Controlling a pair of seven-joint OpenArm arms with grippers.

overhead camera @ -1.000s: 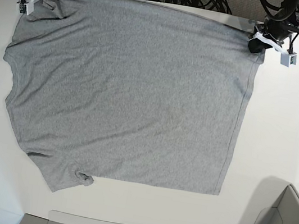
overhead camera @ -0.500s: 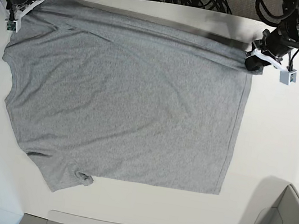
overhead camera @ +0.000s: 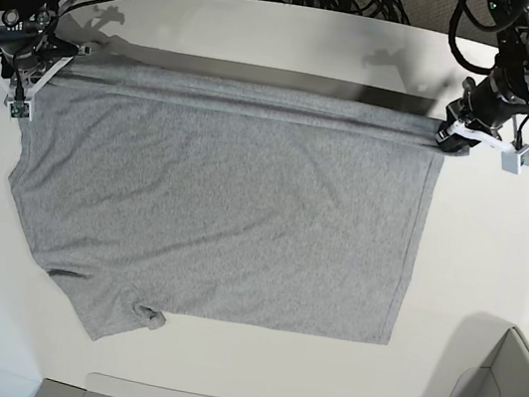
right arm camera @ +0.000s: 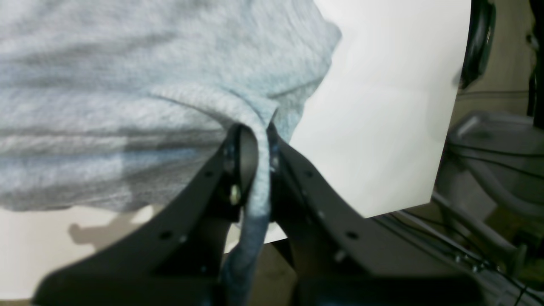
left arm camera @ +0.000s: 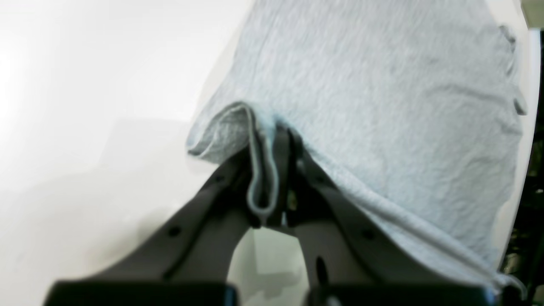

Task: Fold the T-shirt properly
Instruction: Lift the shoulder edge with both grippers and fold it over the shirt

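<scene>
Both grippers clamp the T-shirt [overhead camera: 224, 202] far edge: left gripper [overhead camera: 449, 137] at the right corner, right gripper [overhead camera: 35, 72] at the left. Shirt body lies nearward on the white table [overhead camera: 499, 246]; held edge runs left-right.

- No text, label, brand, number or sign can be read in any view.
- The T-shirt [overhead camera: 224, 202] shows only plain grey fabric, with no lettering visible on the side facing up.
</scene>
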